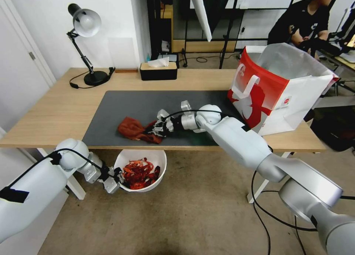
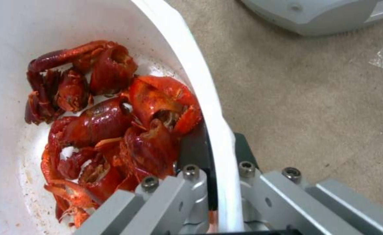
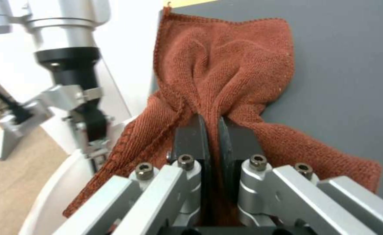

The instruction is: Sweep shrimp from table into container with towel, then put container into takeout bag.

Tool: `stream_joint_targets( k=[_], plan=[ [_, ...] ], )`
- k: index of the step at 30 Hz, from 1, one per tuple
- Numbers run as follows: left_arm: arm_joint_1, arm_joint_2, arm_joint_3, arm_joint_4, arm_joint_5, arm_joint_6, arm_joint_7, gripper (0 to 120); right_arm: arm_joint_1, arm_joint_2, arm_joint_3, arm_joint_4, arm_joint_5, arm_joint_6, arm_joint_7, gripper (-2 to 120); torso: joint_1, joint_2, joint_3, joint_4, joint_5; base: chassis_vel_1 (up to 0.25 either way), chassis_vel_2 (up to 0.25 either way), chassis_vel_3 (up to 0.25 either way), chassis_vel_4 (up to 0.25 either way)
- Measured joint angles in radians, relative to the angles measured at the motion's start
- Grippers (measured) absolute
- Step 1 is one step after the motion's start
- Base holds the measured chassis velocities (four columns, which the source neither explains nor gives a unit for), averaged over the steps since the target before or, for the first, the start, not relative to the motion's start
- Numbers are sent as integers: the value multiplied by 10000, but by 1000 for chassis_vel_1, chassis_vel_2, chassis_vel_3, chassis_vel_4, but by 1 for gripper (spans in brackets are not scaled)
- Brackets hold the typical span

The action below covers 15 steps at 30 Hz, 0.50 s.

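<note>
Your robot's two arms are clad in smooth light grey-white shells with rounded ball-like joints. A thin black cable runs along each forearm; on the arm at the lower left of the head frame it is secured by a patch of black tape. The left gripper (image 1: 119, 175) and right gripper (image 1: 158, 128) share one build: angular brushed-aluminium linkages fastened with dark socket-head screws, ending in flat black fingers (image 3: 191, 140). At the upper left of the right wrist frame, a silver wrist housing narrows into a black collar.
</note>
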Motion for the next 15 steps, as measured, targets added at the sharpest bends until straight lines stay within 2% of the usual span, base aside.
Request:
stream_joint_targets(
  k=[15],
  plan=[
    [56, 29, -12, -48, 2, 27, 0, 0, -587, -1108, -210, 2098, 743, -209, 365, 4, -1, 0, -1, 1, 0, 0, 0, 0, 0]
  ],
)
